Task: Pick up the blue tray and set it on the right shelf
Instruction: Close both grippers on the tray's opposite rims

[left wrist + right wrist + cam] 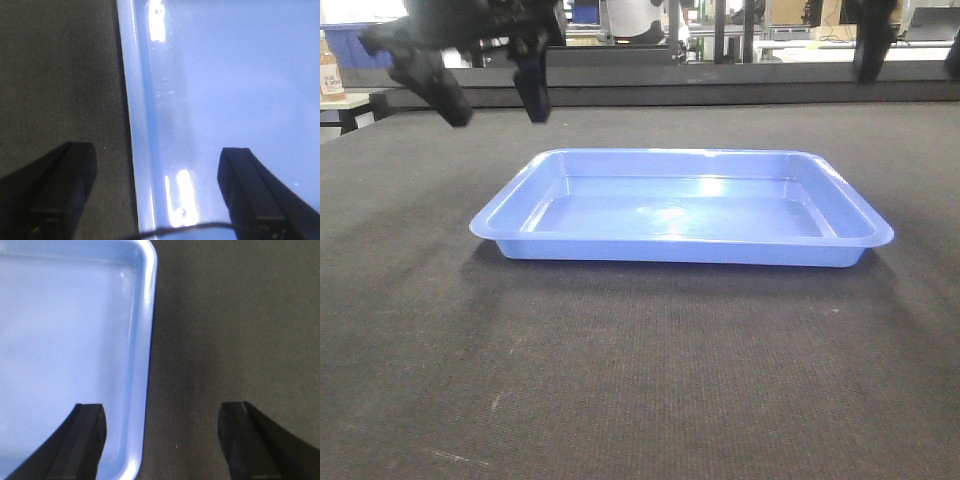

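Observation:
The blue tray (680, 205) lies empty on the dark mat in the middle of the table. My left gripper (490, 100) hangs open above the tray's left end. In the left wrist view my left gripper (157, 150) straddles the tray's (225, 75) left rim, one finger over the mat and one over the tray floor. My right gripper (912, 55) is open above the tray's right end. In the right wrist view my right gripper (162, 409) straddles the tray's (65, 340) right rim near a corner. Neither gripper touches the tray. The right shelf is out of view.
The dark woven mat (640, 380) covers the table on all sides of the tray. Behind the table's far edge stand workbenches with equipment (720, 30), a brown bottle (330, 70) at the far left and a dark-blue bin (350, 40).

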